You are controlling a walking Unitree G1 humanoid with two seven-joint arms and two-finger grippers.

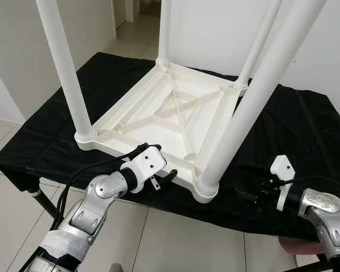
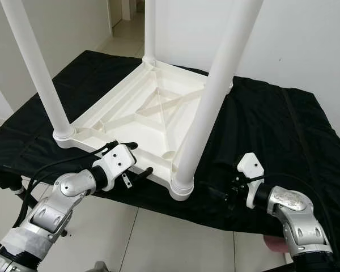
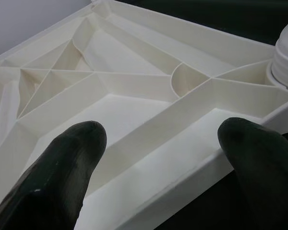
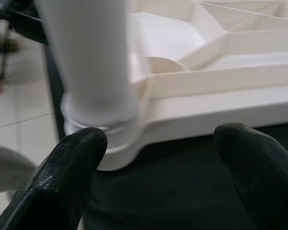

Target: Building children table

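A white plastic children's table (image 1: 158, 107) lies upside down on a black-covered bench (image 1: 294, 124), ribbed underside up. Its legs stand upright in the corner sockets, the near-left leg (image 1: 65, 68) and the near-right leg (image 1: 255, 96) closest to me. My left gripper (image 1: 156, 160) is open at the tabletop's near rim (image 3: 192, 177), one finger over the rim and one in front of it. My right gripper (image 2: 224, 190) hovers open just above the black cloth, pointing at the base of the near-right leg (image 4: 91, 62) from the right, apart from it.
The bench's front edge runs just below both grippers, with tiled floor (image 1: 175, 238) beneath. A white wall stands behind the bench and a doorway (image 1: 136, 17) opens at the back left. Black cloth to the right of the tabletop is bare.
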